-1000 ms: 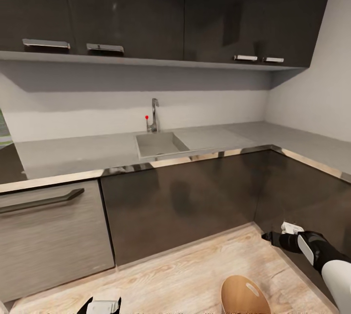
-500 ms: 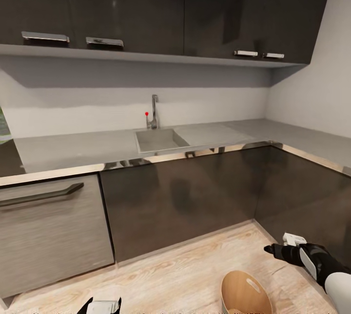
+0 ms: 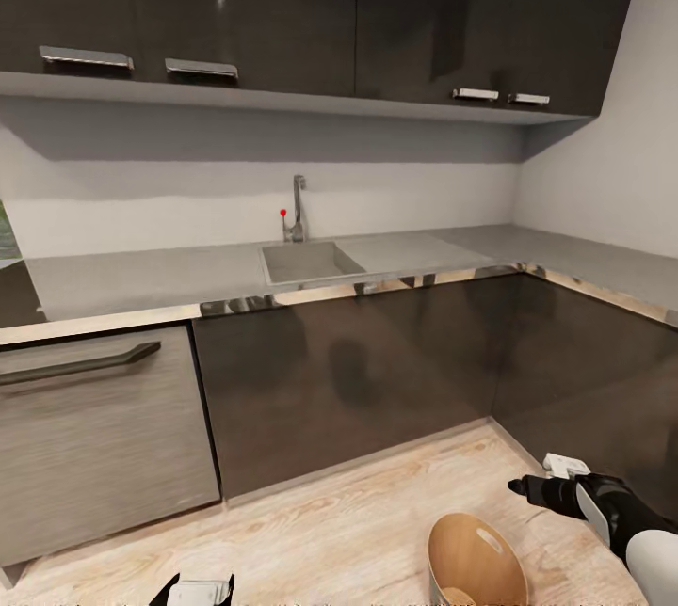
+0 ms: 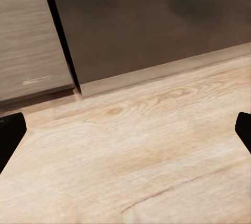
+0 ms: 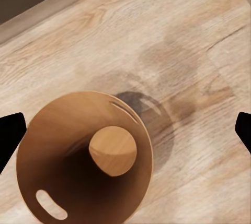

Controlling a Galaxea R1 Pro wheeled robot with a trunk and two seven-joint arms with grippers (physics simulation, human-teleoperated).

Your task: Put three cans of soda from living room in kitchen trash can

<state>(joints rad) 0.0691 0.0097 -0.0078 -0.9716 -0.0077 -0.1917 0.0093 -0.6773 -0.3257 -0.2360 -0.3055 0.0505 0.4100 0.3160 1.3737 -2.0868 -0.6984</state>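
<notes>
The view has tipped down a little since a second ago, so more of the trash can (image 3: 476, 559) shows, standing on the wood floor (image 3: 348, 531) near the cabinet corner (image 3: 492, 352). The right gripper (image 3: 529, 487) hangs over it, spread wide and holding nothing; the left gripper (image 3: 193, 590) is also spread, over bare floor.

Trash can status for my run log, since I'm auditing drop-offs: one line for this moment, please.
place: kitchen floor | trash can: upright, no cans visible inside | right pincer: open above it, empty | left pincer: open, empty
</notes>
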